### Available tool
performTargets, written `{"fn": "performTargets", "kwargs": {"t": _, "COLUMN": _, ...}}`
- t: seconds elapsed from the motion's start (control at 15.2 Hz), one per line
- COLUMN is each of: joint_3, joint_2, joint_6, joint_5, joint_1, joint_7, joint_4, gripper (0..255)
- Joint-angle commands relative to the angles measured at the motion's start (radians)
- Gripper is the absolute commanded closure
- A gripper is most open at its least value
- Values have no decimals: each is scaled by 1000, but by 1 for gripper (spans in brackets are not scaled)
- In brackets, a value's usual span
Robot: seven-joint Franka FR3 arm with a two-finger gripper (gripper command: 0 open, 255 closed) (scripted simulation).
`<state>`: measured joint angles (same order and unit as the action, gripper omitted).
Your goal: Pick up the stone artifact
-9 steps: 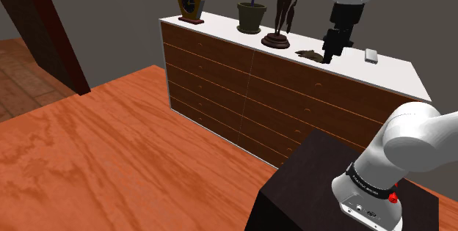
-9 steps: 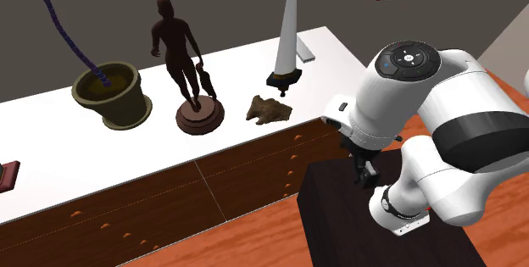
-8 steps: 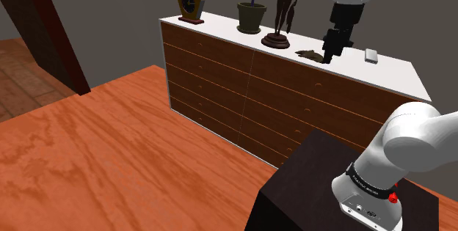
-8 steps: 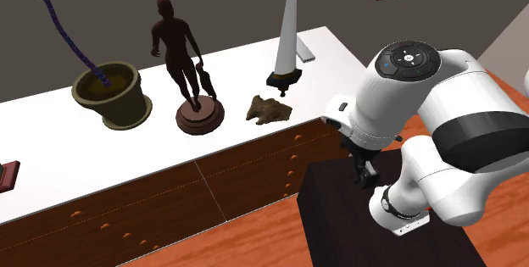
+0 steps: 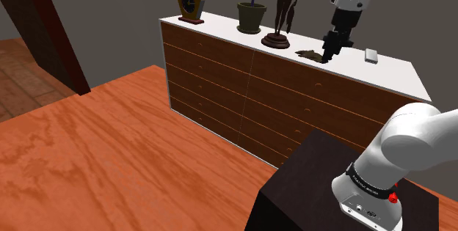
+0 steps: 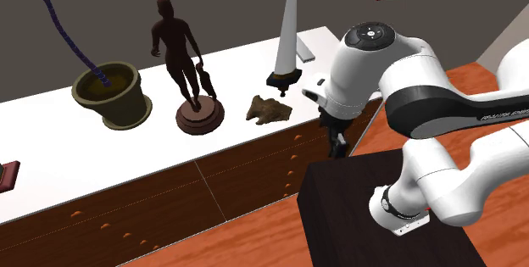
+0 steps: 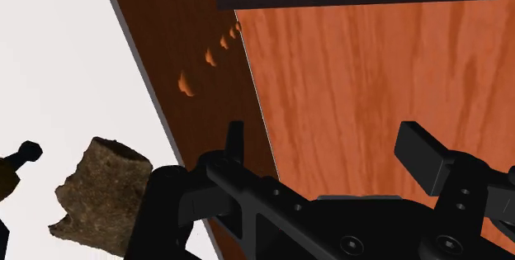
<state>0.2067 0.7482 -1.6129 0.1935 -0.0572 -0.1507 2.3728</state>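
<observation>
Your tool [image 7: 330, 147] is hanging released past the dresser's [image 7: 66, 68] front edge; the stone artifact [image 7: 103, 188] is lying sideways, further inboard.

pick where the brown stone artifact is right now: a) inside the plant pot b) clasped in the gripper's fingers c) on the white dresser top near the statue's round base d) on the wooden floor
C: the stone artifact lies on the white dresser top, a little apart from the dark statue on its round base, while the gripper is open with nothing between its fingers.
</observation>
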Motion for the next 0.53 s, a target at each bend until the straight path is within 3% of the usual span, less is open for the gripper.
{"fn": "performTargets", "kwargs": {"t": 0.0, "joint_3": 41, "joint_2": -24, "joint_6": -61, "joint_5": 22, "joint_1": -12, "joint_7": -28, "joint_4": 9, "gripper": 0}}
{"fn": "performTargets", "kwargs": {"t": 0.46, "joint_3": 201, "joint_2": -145, "joint_6": -246, "joint_5": 67, "joint_1": -39, "joint_7": -144, "joint_4": -24, "gripper": 0}}
